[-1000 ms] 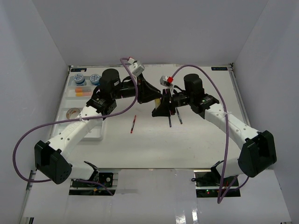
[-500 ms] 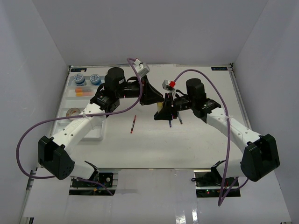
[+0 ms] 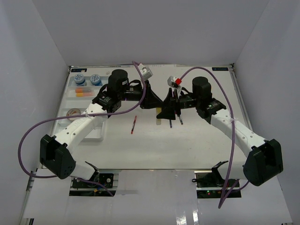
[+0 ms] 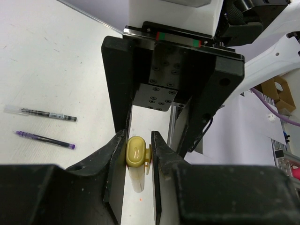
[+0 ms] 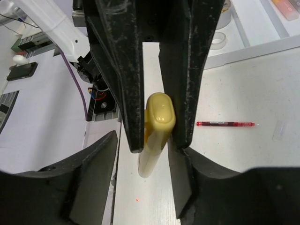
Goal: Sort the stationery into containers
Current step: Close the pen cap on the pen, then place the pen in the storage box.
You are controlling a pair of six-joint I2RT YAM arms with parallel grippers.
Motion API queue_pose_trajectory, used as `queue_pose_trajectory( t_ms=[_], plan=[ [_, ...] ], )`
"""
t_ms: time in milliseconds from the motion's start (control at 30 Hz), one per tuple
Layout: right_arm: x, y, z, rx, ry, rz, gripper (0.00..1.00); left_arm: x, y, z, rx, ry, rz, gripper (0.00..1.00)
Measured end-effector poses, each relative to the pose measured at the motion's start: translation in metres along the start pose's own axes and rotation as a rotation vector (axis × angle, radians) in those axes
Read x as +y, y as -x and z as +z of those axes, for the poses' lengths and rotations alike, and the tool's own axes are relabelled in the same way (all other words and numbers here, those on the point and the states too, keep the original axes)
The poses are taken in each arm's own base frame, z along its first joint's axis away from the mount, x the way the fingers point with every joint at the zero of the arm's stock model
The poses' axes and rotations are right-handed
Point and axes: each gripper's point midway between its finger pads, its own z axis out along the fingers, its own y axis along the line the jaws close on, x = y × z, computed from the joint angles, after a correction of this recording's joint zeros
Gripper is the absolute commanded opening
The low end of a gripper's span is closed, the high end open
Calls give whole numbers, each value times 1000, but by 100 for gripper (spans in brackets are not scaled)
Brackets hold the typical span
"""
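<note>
Handover, I judge: my left gripper (image 4: 137, 151) clamps the yellow marker (image 5: 158, 123) between its tips, my right gripper (image 5: 147, 149) gapes outside them; next, right backs away, left carries it to the tray (image 3: 93, 133)

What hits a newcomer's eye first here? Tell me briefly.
Mid-table, the two arms meet nose to nose: the left fingers clamp a yellow marker, while the right fingers stand open around it. A red pen lies loose on the white table nearby, toward the arms' bases.
</note>
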Motion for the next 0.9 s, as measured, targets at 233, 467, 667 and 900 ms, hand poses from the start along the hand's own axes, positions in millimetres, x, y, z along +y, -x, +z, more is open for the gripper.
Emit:
queue_pose_trajectory(
  t_ms=[233,467,667,900],
  plan=[
    [-4,0,0,-2,-21,-20,77,-1,-4,2,12,2,-17,0],
    [-9,-21,-5,27,-85,-8,91,12,-5,0,-12,59,-41,0],
    [-11,-57,-17,79,-176,49,98,61,-4,-32,-97,262,-99,0],
    [-8,-51,-30,68,-262,17,94,144,-13,-131,-299,643,-262,0]
  ],
)
